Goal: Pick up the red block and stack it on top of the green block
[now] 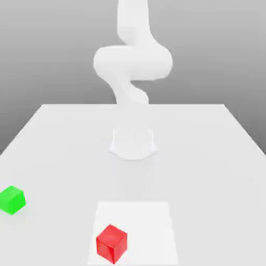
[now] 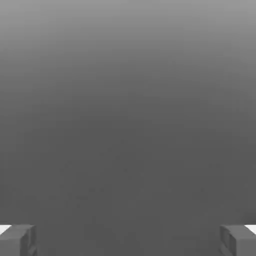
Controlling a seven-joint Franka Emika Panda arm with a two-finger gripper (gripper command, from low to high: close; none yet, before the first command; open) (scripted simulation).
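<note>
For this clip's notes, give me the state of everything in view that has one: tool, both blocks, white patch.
Tool: open, nothing between its fingers.
Red block: resting on the white patch, not stacked.
Green block: on the table, nothing on top.
White patch: flat, red block on it.

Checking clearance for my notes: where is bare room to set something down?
Between green cube and white patch; also the table past the patch, exterior view's right. Crowded: patch's near part, under red cube.
</note>
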